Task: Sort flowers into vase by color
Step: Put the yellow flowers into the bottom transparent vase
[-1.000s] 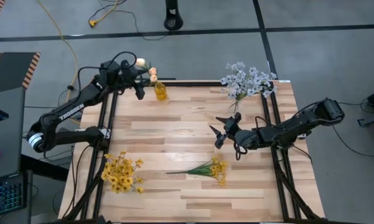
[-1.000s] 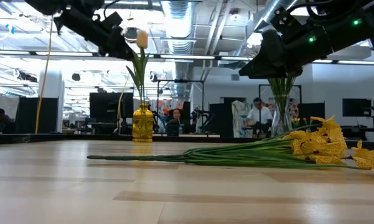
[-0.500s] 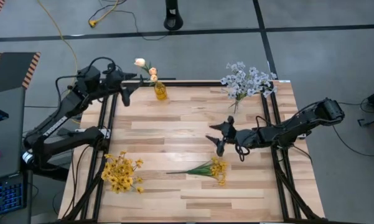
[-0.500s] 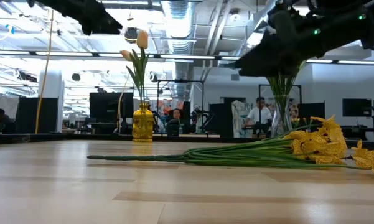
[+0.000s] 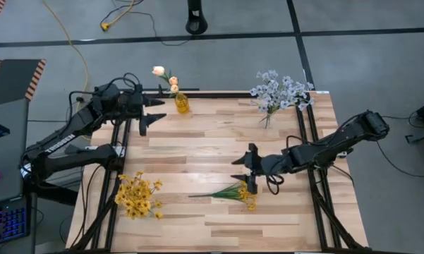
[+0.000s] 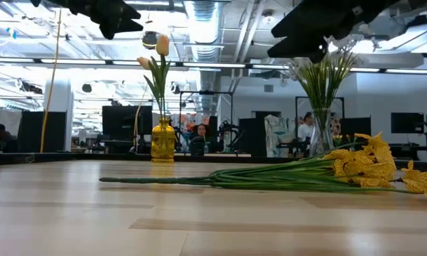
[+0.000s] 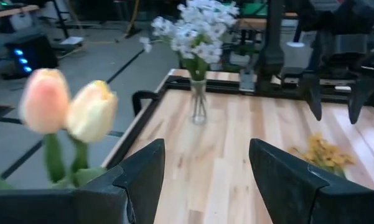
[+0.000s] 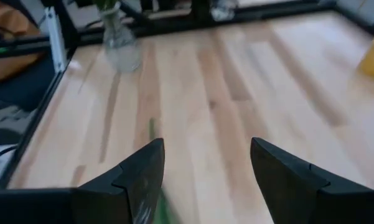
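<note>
Worktop [image 5: 197, 152]: pale wood-plank surface in a dark frame.
Left arm: reaches in over the far left corner; left gripper [image 5: 150, 111] released, fingers spread, holding nothing, just beside the yellow vase.
Right arm: reaches in from the right edge; right gripper [image 5: 244, 171] released, fingers apart and empty, above the loose sprig's stem.
Blue-white spray [image 5: 279, 90]: upright in a clear glass vase [image 6: 320, 140] at the far right corner.
Yellow bunch [image 5: 137, 196]: at the left edge, toward the near corner.
Loose yellow sprig [image 5: 233, 192]: lies flat near the middle, toward the near edge, blossoms pointing right.
Peach buds [image 5: 166, 76]: stand in a small yellow vase [image 5: 182, 104] at the far edge, left side.
Obstruction: nothing lies between the right gripper and the sprig.
</note>
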You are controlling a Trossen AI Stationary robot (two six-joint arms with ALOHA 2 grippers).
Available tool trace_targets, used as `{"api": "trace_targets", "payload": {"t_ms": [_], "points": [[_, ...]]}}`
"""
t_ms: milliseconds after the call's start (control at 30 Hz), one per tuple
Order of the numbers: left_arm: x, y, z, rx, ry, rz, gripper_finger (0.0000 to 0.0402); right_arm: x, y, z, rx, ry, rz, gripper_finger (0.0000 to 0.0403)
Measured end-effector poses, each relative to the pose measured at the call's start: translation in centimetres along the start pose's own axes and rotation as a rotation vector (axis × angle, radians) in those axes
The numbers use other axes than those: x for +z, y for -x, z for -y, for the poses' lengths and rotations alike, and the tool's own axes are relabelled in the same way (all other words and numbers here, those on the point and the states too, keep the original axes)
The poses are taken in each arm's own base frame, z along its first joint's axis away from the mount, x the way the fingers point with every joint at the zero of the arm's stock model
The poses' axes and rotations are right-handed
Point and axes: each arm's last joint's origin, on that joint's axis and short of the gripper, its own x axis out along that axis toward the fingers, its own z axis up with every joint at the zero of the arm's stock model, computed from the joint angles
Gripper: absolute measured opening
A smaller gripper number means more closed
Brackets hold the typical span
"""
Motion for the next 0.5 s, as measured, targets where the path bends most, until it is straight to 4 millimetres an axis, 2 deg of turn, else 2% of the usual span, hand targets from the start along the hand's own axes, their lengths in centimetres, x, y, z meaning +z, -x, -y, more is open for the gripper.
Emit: {"api": "trace_targets", "payload": {"t_ms": [167,500], "points": [[0.1,-0.3,0.9,-0.062,-0.019,0.003,0.0222,-0.8,-1.3,-1.4,0.020,-0.007,-0.087,0.0265],[0.2,-0.8,2.3,-0.096,-0.035,-0.004,0.0222,-2.6,-6.7,-4.0,0.093,0.068,-0.300,0.0265]]}}
